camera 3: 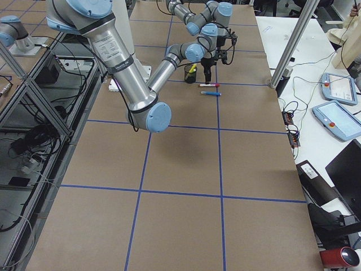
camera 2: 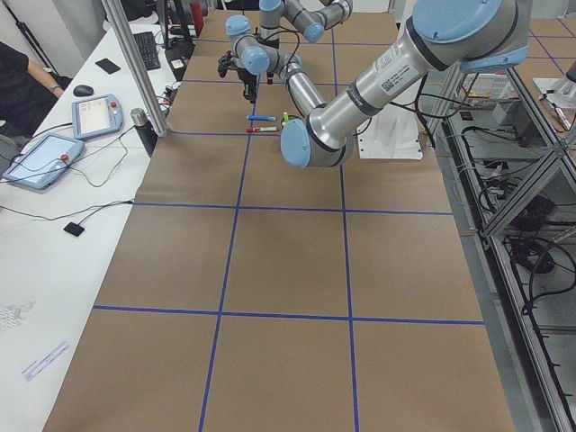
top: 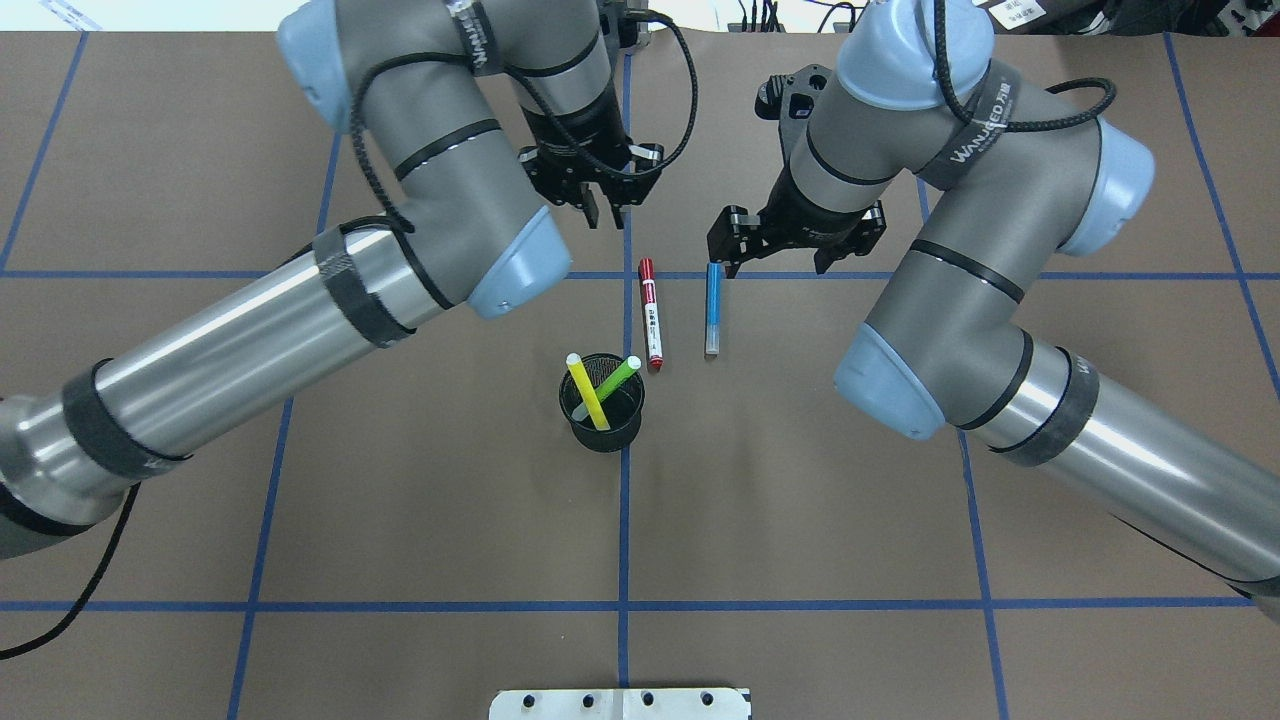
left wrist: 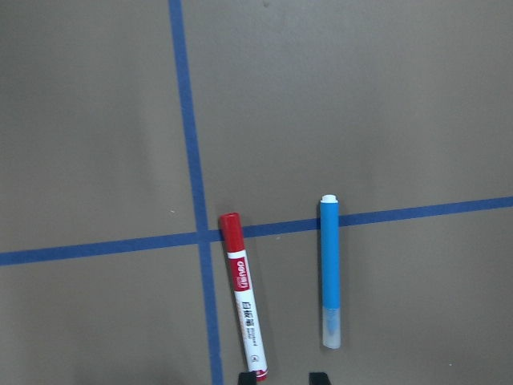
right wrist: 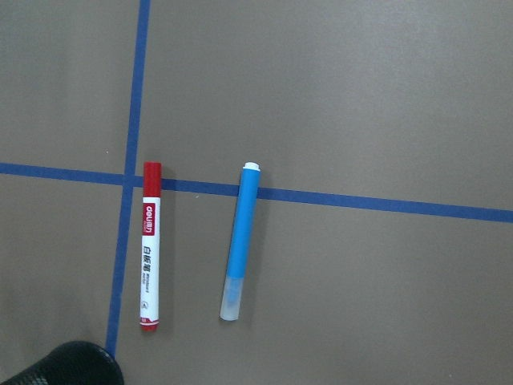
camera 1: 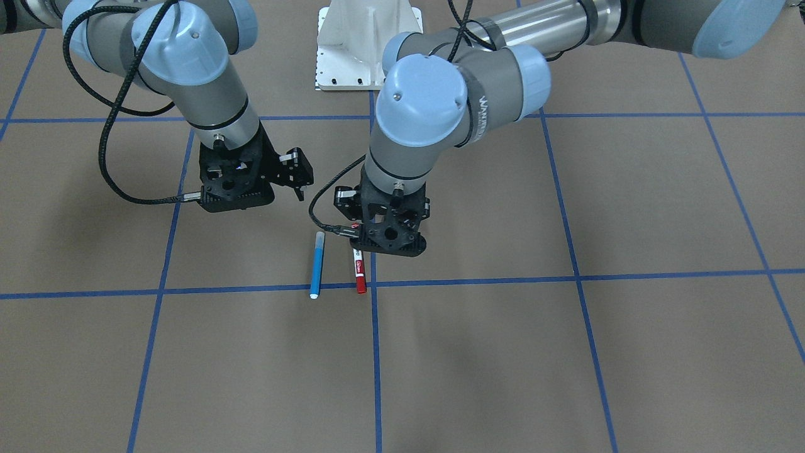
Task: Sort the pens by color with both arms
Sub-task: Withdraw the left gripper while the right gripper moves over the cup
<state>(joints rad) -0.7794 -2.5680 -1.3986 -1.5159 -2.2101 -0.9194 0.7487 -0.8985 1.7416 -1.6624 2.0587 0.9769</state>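
- Left gripper [top: 606,214]: jaws apart, empty, poised just beyond the red pen's cap.
- Cup [top: 600,436]: contains the yellow pen [top: 587,392] and the green pen [top: 612,383], crossed; this pair appears sorted.
- Red pen [top: 651,313] and blue pen [top: 713,308]: flat on the table [top: 800,450], parallel, not touching, both unsorted.
- Right gripper [top: 775,262]: jaws spread, empty, over the blue pen's far end.

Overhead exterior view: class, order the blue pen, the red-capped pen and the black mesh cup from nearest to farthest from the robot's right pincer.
1. Blue pen, lying right by the right pincer.
2. Red-capped pen, beside it, further to the view's left.
3. Black mesh cup, lower in the view, left of both pens.
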